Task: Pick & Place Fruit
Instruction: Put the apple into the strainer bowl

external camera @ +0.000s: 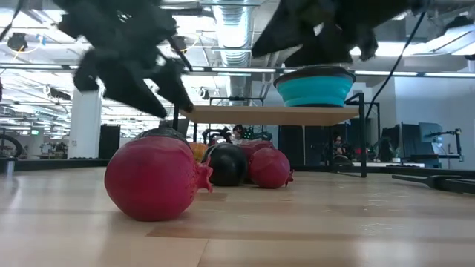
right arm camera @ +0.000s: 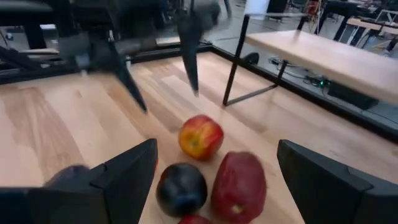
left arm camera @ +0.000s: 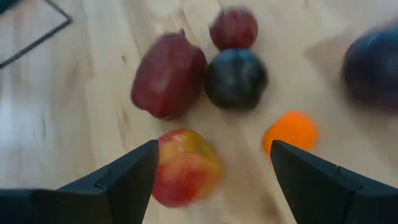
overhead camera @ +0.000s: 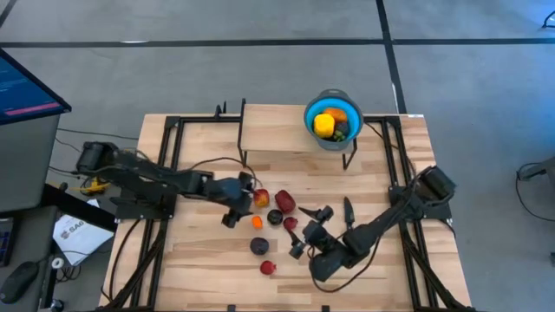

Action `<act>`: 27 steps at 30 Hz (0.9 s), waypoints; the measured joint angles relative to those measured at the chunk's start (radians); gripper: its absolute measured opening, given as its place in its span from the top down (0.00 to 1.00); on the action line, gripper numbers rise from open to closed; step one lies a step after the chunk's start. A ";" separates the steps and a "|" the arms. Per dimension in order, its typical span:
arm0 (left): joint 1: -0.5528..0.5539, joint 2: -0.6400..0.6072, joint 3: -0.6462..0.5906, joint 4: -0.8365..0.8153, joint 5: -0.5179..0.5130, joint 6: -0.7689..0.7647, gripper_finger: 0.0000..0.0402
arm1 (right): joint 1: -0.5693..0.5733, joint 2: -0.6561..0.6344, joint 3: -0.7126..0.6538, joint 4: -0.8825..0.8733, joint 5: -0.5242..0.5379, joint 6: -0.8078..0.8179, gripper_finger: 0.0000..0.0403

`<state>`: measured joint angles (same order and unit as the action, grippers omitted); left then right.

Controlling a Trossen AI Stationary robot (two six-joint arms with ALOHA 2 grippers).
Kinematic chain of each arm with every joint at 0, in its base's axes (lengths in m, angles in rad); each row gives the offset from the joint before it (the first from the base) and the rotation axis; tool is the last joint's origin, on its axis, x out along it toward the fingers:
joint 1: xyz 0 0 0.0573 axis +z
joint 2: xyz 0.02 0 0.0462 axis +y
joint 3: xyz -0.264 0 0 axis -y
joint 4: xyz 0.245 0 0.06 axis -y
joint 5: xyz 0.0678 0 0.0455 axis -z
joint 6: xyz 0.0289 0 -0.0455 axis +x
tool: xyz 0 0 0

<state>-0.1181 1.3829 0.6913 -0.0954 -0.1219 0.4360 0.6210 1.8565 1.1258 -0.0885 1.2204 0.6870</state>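
Observation:
My left gripper (overhead camera: 239, 201) (left arm camera: 214, 148) is open and hovers just left of a red-and-yellow apple (overhead camera: 260, 198) (left arm camera: 185, 166); the apple lies on the table between the spread fingers without touching them. My right gripper (overhead camera: 306, 232) (right arm camera: 216, 144) is open and points at the same cluster from the near right. Around the apple lie a dark red fruit (overhead camera: 284, 201) (right arm camera: 239, 183), a dark plum (overhead camera: 275, 217) (right arm camera: 180, 188), a small red one (overhead camera: 290, 224), an orange one (overhead camera: 257, 222) (left arm camera: 289, 130), a dark purple one (overhead camera: 259, 246) and a red one (overhead camera: 267, 268) (external camera: 156, 178).
A blue bowl (overhead camera: 310, 106) (external camera: 315, 87) holding yellow, orange and dark fruit stands on a raised wooden shelf (overhead camera: 273, 130) at the far side, carried by black metal legs (right arm camera: 233, 62). A slim black knife (overhead camera: 348, 208) lies right of the cluster. Black frame rails run along both table sides.

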 joint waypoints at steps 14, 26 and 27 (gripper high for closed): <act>0.072 0.266 0.132 -0.033 -0.078 0.267 0.25 | 0.020 -0.060 0.001 0.018 -0.022 -0.097 0.19; 0.119 0.293 0.130 -0.070 -0.010 0.259 0.26 | -0.001 -0.050 0.001 0.020 -0.049 -0.059 0.19; 0.116 0.293 0.130 -0.066 -0.017 0.258 0.27 | -0.001 -0.050 0.001 0.020 -0.049 -0.058 0.19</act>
<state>-0.0020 1.6755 0.8215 -0.1611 -0.1385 0.6935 0.6201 1.8061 1.1263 -0.0681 1.1717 0.6289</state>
